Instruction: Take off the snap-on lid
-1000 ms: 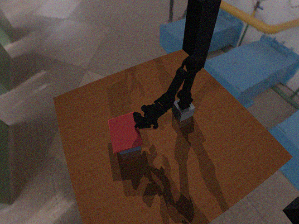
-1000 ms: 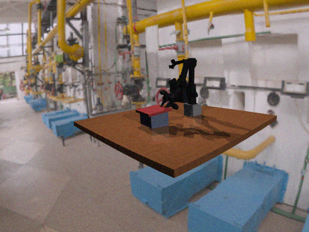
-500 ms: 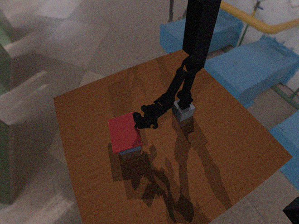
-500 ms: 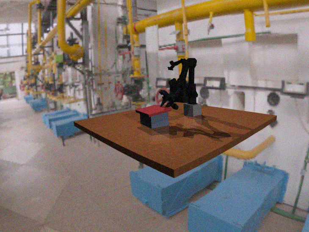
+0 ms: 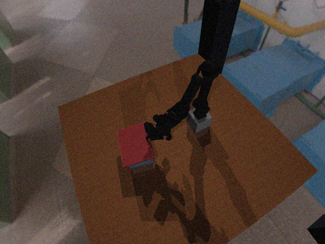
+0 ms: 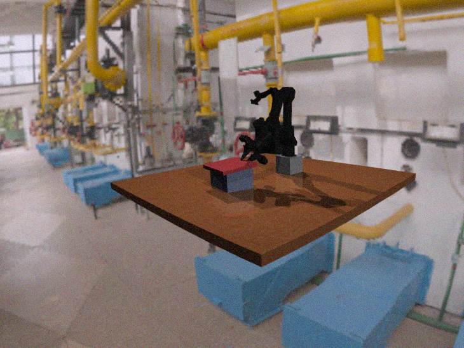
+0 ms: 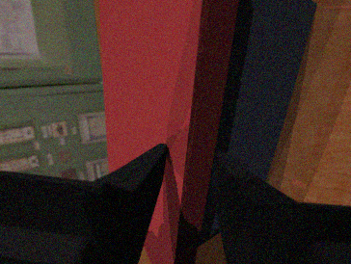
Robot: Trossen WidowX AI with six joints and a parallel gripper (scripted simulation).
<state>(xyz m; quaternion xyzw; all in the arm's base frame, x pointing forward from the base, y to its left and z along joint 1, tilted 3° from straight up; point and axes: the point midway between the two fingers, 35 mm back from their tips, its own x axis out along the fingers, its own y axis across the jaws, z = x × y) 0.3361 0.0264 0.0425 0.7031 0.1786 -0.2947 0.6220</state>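
A flat red lid (image 5: pixel 133 144) (image 6: pixel 229 165) (image 7: pixel 140 82) sits over the blue-grey storage box (image 5: pixel 142 164) (image 6: pixel 236 180) (image 7: pixel 270 82) near the middle of the brown table (image 5: pixel 241 156) (image 6: pixel 285 221). The lid is lifted a little at the arm's side and a gap shows between lid and box in the wrist view. My gripper (image 5: pixel 150 135) (image 6: pixel 250 155) (image 7: pixel 189 153) is shut on the lid's edge at the corner nearest the arm, one finger above and one below.
The arm's grey base block (image 5: pixel 199 122) (image 6: pixel 289 164) stands on the table to the right of the box. Blue machines (image 5: pixel 274 71) (image 6: pixel 258 284) lie beyond and below the table edges.
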